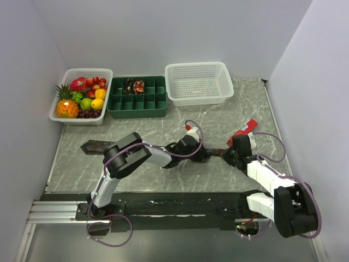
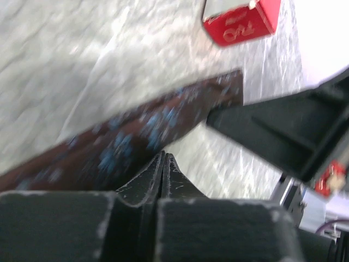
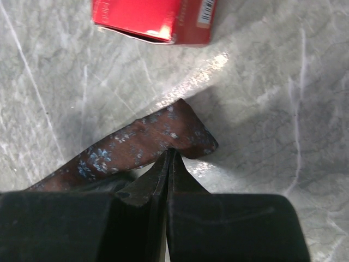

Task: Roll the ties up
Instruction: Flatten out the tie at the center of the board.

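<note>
Stretching parallel to the tabletop's [image 1: 163, 123] near edge, the tie [image 1: 95, 146] brings its narrow end to the right gripper [image 3: 169, 155], the left gripper [image 2: 163, 158] just beside; both are fully closed, no fabric visibly pinched.

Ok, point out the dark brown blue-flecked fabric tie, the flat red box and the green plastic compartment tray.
Dark brown blue-flecked fabric tie [image 3: 136, 146]: right wrist view, fabric near its end.
Flat red box [image 3: 142, 16]: right wrist view, its top face.
Green plastic compartment tray [image 1: 136, 113]: top external view, its front wall.
</note>
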`<state>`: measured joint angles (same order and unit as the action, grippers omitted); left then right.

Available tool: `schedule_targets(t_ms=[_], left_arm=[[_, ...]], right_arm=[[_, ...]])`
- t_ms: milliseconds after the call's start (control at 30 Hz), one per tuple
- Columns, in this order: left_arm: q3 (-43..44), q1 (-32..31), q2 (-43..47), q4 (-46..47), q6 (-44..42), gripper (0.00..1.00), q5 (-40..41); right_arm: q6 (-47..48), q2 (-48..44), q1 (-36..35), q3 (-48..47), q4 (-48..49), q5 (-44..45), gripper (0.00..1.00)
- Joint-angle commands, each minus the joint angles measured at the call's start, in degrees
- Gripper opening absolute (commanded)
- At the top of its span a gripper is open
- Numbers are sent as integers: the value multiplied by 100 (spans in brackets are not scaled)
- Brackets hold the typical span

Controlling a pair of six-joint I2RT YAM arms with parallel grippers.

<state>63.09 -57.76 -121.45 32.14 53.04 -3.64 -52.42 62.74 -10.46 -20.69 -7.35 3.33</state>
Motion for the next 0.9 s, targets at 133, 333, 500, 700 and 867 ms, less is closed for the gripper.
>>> schedule_targets(t_ms=[133,333,500,700,867], left_arm=[[-982,63,1717,40,-601,39,284],[-1465,536,3187,-1340,-935,77,724],[-2509,1880,4591,-2157,-777,86,715],[-3328,3971,6104,-3449,-470,90,953],[-3663,6278,6441,-3970,-540,88,287]], right_arm=[[-5,71,53,-102,111,142,0],[294,283,44,-348,164,-34,0],[715,-24,0,-620,-11,-17,0],[1155,-429,-307,-963,-230,211,0],[1646,-246,-947,-1507,-337,571,0]])
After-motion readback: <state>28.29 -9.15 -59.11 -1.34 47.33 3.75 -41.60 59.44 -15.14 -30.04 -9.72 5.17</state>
